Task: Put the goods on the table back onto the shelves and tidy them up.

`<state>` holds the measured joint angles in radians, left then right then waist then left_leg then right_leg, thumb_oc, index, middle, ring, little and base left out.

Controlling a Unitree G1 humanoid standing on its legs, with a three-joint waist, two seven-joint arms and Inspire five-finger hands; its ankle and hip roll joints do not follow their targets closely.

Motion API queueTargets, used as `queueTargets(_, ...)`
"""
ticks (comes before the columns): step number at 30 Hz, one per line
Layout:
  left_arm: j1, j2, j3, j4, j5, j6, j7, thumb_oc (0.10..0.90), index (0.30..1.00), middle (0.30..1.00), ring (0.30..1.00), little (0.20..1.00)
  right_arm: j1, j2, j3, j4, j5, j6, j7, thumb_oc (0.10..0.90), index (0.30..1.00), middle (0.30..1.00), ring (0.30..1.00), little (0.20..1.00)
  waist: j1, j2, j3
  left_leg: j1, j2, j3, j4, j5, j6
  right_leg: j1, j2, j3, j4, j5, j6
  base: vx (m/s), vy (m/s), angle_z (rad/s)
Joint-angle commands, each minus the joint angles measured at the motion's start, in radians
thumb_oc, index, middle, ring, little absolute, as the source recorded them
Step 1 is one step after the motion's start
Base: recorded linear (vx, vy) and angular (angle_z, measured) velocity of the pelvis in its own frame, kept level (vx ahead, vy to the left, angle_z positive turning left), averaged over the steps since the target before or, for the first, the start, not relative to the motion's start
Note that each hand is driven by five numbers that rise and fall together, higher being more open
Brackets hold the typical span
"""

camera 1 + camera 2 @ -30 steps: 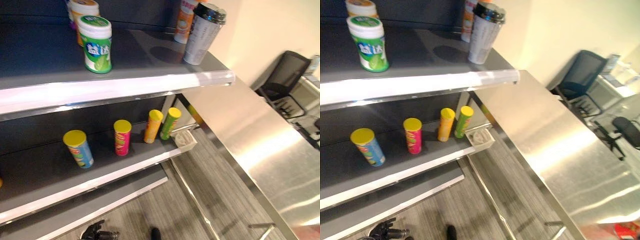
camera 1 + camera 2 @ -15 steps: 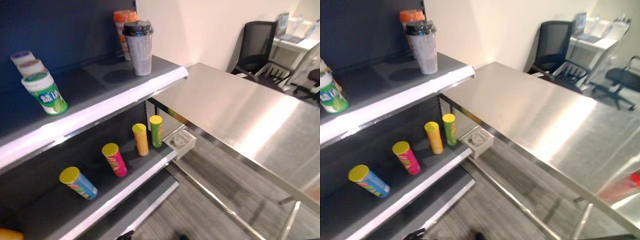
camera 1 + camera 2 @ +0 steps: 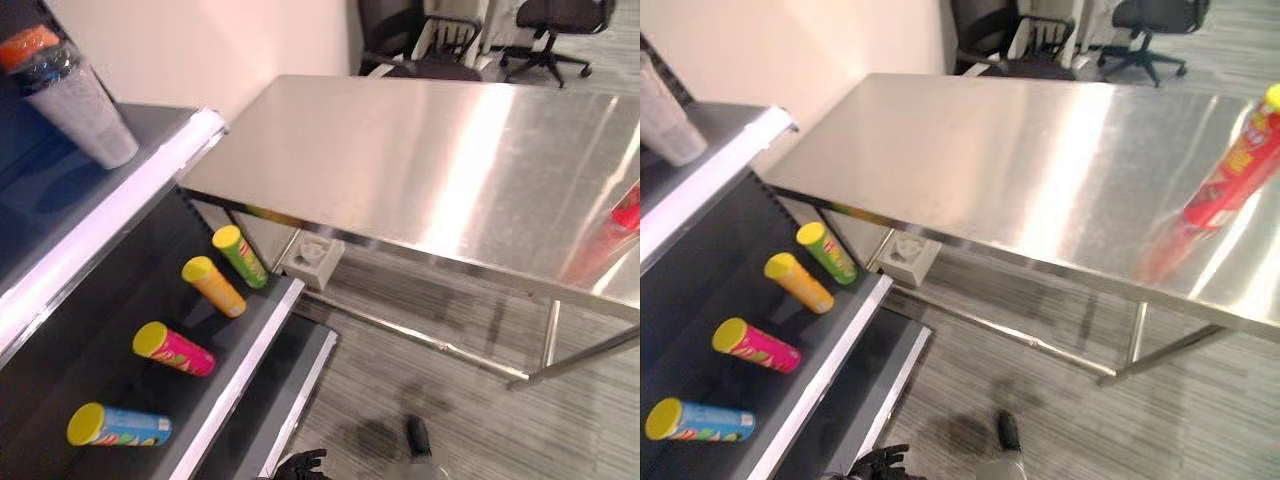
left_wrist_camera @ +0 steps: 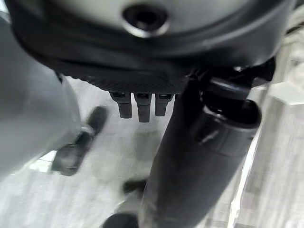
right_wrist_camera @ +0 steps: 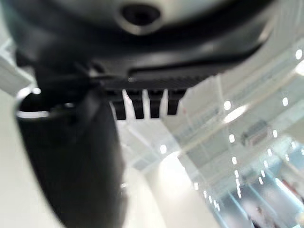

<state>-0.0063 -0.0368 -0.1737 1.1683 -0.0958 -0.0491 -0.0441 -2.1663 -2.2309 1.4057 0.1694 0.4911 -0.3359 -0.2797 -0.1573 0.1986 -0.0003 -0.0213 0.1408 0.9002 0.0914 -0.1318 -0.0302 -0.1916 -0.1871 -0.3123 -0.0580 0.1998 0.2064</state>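
A red chip can (image 3: 1232, 165) with a yellow lid stands on the steel table (image 3: 400, 150) near its right end. On the dark lower shelf (image 3: 235, 375) stand a green can (image 3: 240, 256), an orange can (image 3: 213, 286), a pink can (image 3: 172, 348) and a blue can (image 3: 118, 425). A lidded cup (image 3: 75, 100) stands on the upper shelf. My left hand (image 3: 300, 465) hangs low near the floor, its fingers (image 4: 138, 105) relaxed and holding nothing. My right hand (image 5: 142, 61) is likewise open, with nothing in it.
A white box (image 3: 312, 260) sits under the table by the shelf's end. Black office chairs (image 3: 420, 30) stand beyond the table's far side. Grey floor stretches between the shelf and the table legs (image 3: 548, 340).
The whole picture has swung to the right, so the camera moved. The red can has come into view and the upper-shelf bottles have left it. The goods stayed put.
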Motion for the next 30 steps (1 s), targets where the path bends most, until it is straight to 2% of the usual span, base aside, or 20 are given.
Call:
queueTargets(1, -0.106, -0.029, -0.007, -0.016, 0.008, -0.050, 0.021, 0.800, 0.900, 0.900, 0.900, 0.900, -0.148, -0.021, -0.006, 0.032, 0.039, -0.022, -0.107, 0.800, 0.900, 0.900, 0.900, 0.900, -0.011, 0.080, 0.001, 0.083, 0.037, -0.115, -0.175, 0.077, -0.032, 0.041, -0.099, 0.001, 0.127, 0.093, 0.055, -0.03, -0.199, -0.78)
queueTargets(2, -0.094, -0.024, -0.001, -0.024, 0.003, -0.055, 0.022, 0.800, 0.900, 0.900, 0.900, 0.900, -0.157, -0.021, -0.006, 0.041, 0.018, -0.016, -0.127, 0.800, 0.900, 0.900, 0.900, 0.900, -0.015, 0.073, -0.004, 0.077, 0.042, -0.119, -0.174, 0.082, -0.033, 0.062, -0.116, 0.037, 0.120, 0.133, 0.055, -0.01, -0.153, -0.57)
queueTargets(3, -0.083, -0.023, 0.003, -0.027, -0.006, -0.060, 0.023, 0.800, 0.900, 0.900, 0.900, 0.900, -0.164, -0.021, -0.006, 0.043, 0.010, -0.012, -0.135, 0.800, 0.900, 0.900, 0.900, 0.900, -0.023, 0.067, -0.016, 0.076, 0.040, -0.123, -0.173, 0.079, -0.031, 0.086, -0.125, 0.076, 0.106, 0.146, 0.055, 0.03, -0.120, -0.31)
queueTargets(5, -0.056, -0.015, 0.049, -0.025, -0.014, -0.061, 0.023, 0.800, 0.900, 0.900, 0.900, 0.900, -0.161, -0.021, -0.006, 0.022, -0.029, -0.011, -0.140, 0.800, 0.900, 0.900, 0.900, 0.900, -0.055, 0.044, -0.043, 0.097, 0.045, -0.106, -0.172, 0.096, -0.048, 0.092, -0.108, 0.149, 0.080, 0.127, 0.055, 0.08, -0.178, -0.17)
queueTargets(6, -0.044, -0.015, 0.074, -0.016, -0.024, -0.061, 0.029, 0.800, 0.900, 0.900, 0.900, 0.900, -0.169, -0.021, -0.006, 0.000, -0.042, -0.017, -0.144, 0.800, 0.900, 0.900, 0.900, 0.900, -0.069, 0.040, -0.065, 0.120, 0.059, -0.079, -0.169, 0.111, -0.060, 0.104, -0.084, 0.165, 0.051, 0.093, 0.055, 0.07, -0.239, -0.39)
queueTargets(7, -0.043, -0.016, 0.074, -0.016, -0.024, -0.061, 0.029, 0.800, 0.900, 0.900, 0.900, 0.900, -0.168, -0.021, -0.006, -0.003, -0.042, -0.017, -0.145, 0.800, 0.900, 0.900, 0.900, 0.900, -0.068, 0.041, -0.065, 0.124, 0.060, -0.076, -0.169, 0.113, -0.064, 0.107, -0.082, 0.167, 0.049, 0.090, 0.055, 0.05, -0.226, -0.50)
queueTargets(9, -0.034, -0.022, 0.095, -0.008, -0.035, -0.059, 0.028, 0.800, 0.900, 0.900, 0.900, 0.900, -0.173, -0.021, -0.006, -0.017, -0.037, -0.034, -0.146, 0.800, 0.900, 0.900, 0.900, 0.900, -0.083, 0.034, -0.077, 0.137, 0.084, -0.061, -0.164, 0.132, -0.085, 0.117, -0.046, 0.182, 0.025, 0.032, 0.052, 0.05, -0.185, -0.33)
queueTargets(10, -0.036, -0.051, 0.090, 0.008, -0.036, -0.057, 0.029, 0.800, 0.900, 0.900, 0.900, 0.900, -0.176, -0.021, -0.006, -0.009, -0.023, -0.035, -0.144, 0.800, 0.900, 0.900, 0.900, 0.900, -0.086, 0.038, -0.080, 0.141, 0.096, -0.063, -0.161, 0.137, -0.092, 0.118, -0.033, 0.185, 0.025, 0.005, 0.045, 0.01, -0.266, -0.10)
queueTargets(11, -0.002, -0.053, 0.129, 0.030, -0.025, -0.055, 0.037, 0.800, 0.900, 0.900, 0.900, 0.900, -0.164, -0.021, -0.006, 0.002, 0.001, -0.057, -0.125, 0.800, 0.900, 0.900, 0.900, 0.900, -0.115, 0.037, -0.086, 0.140, 0.131, -0.058, -0.154, 0.166, -0.111, 0.121, 0.001, 0.190, 0.017, -0.048, 0.026, 0.00, -0.216, -0.05)
queueTargets(13, 0.007, -0.057, 0.119, 0.029, -0.023, -0.055, 0.025, 0.800, 0.900, 0.900, 0.900, 0.900, -0.156, -0.021, -0.006, -0.012, 0.032, -0.070, -0.098, 0.800, 0.900, 0.900, 0.900, 0.900, -0.119, 0.044, -0.093, 0.151, 0.155, -0.054, -0.149, 0.175, -0.122, 0.121, 0.029, 0.198, 0.022, -0.081, 0.008, 0.03, -0.183, -0.10)
queueTargets(15, 0.002, -0.103, 0.111, 0.043, -0.026, -0.050, 0.030, 0.800, 0.900, 0.900, 0.900, 0.900, -0.128, -0.021, -0.006, -0.002, 0.058, -0.048, -0.060, 0.800, 0.900, 0.900, 0.900, 0.900, -0.102, 0.077, -0.084, 0.151, 0.156, -0.088, -0.140, 0.172, -0.124, 0.123, 0.053, 0.223, 0.029, -0.117, -0.004, 0.05, -0.085, -0.31)
queueTargets(16, -0.005, -0.117, 0.093, 0.028, -0.035, -0.060, 0.033, 0.800, 0.900, 0.900, 0.900, 0.900, -0.108, -0.021, -0.006, -0.032, 0.105, -0.055, -0.026, 0.800, 0.900, 0.900, 0.900, 0.900, -0.072, 0.095, -0.068, 0.132, 0.136, -0.172, -0.120, 0.161, -0.118, 0.122, 0.073, 0.253, 0.035, -0.126, -0.011, 0.10, -0.070, -0.57)
queueTargets(17, -0.028, -0.206, 0.084, 0.029, -0.085, -0.069, 0.042, 0.800, 0.900, 0.900, 0.900, 0.900, -0.094, -0.021, -0.006, -0.013, 0.155, -0.041, 0.011, 0.800, 0.900, 0.900, 0.900, 0.900, -0.023, 0.147, -0.049, 0.106, 0.065, -0.369, -0.115, 0.084, -0.079, 0.125, 0.111, 0.313, 0.042, -0.151, -0.022, 0.07, -0.061, -0.79)
queueTargets(18, -0.029, -0.209, 0.085, 0.033, -0.085, -0.071, 0.045, 0.800, 0.900, 0.900, 0.900, 0.900, -0.094, -0.021, -0.006, -0.012, 0.158, -0.044, 0.016, 0.800, 0.900, 0.900, 0.900, 0.900, -0.025, 0.148, -0.049, 0.103, 0.065, -0.369, -0.111, 0.080, -0.074, 0.124, 0.110, 0.313, 0.044, -0.151, -0.021, 0.12, -0.056, -1.10)
queueTargets(19, -0.029, -0.252, 0.106, 0.042, -0.126, -0.086, 0.058, 0.800, 0.900, 0.900, 0.900, 0.900, -0.078, -0.021, -0.006, 0.014, 0.185, -0.044, 0.041, 0.800, 0.900, 0.900, 0.900, 0.900, -0.006, 0.176, -0.038, 0.098, 0.016, -0.486, -0.094, 0.024, -0.039, 0.124, 0.143, 0.366, 0.055, -0.165, -0.029, 0.07, 0.003, -1.04)
queueTargets(21, -0.029, -0.298, 0.119, 0.054, -0.173, -0.091, 0.068, 0.800, 0.900, 0.900, 0.900, 0.900, -0.072, -0.021, -0.006, 0.034, 0.215, -0.040, 0.062, 0.800, 0.900, 0.900, 0.900, 0.900, 0.014, 0.213, -0.025, 0.090, -0.047, -0.621, -0.065, -0.023, 0.000, 0.124, 0.196, 0.447, 0.067, -0.181, -0.048, 0.10, 0.040, -0.98)
queueTargets(22, -0.030, -0.313, 0.117, 0.058, -0.180, -0.093, 0.071, 0.800, 0.900, 0.900, 0.900, 0.900, -0.066, -0.021, -0.006, 0.035, 0.222, -0.042, 0.072, 0.800, 0.900, 0.900, 0.900, 0.900, 0.019, 0.227, -0.023, 0.093, -0.062, -0.649, -0.053, -0.041, 0.014, 0.123, 0.214, 0.479, 0.071, -0.187, -0.054, 0.11, 0.113, -1.39)
queueTargets(24, -0.029, -0.337, 0.094, 0.057, -0.166, -0.096, 0.066, 0.800, 0.900, 0.900, 0.900, 0.900, -0.060, -0.021, -0.006, 0.037, 0.227, -0.039, 0.075, 0.800, 0.900, 0.900, 0.900, 0.900, 0.014, 0.248, -0.026, 0.101, -0.075, -0.661, -0.056, -0.050, 0.023, 0.120, 0.230, 0.521, 0.064, -0.186, -0.056, 0.07, 0.120, -1.46)
queueTargets(26, -0.025, -0.353, 0.047, 0.039, -0.134, -0.098, 0.059, 0.800, 0.900, 0.900, 0.900, 0.900, -0.049, -0.021, -0.006, 0.023, 0.216, -0.021, 0.081, 0.800, 0.900, 0.900, 0.900, 0.900, 0.012, 0.270, -0.025, 0.111, -0.083, -0.648, -0.093, -0.038, 0.032, 0.101, 0.231, 0.538, 0.063, -0.177, -0.047, 0.00, 0.087, -0.71)
queueTargets(30, -0.023, -0.369, 0.016, 0.006, -0.131, -0.096, 0.064, 0.800, 0.900, 0.900, 0.900, 0.900, -0.034, -0.021, -0.006, 0.003, 0.174, 0.010, 0.082, 0.800, 0.900, 0.900, 0.900, 0.900, -0.019, 0.299, 0.018, 0.110, -0.090, -0.596, -0.147, -0.003, 0.033, 0.017, 0.236, 0.526, 0.153, -0.147, -0.005, -0.13, 0.047, -0.63)
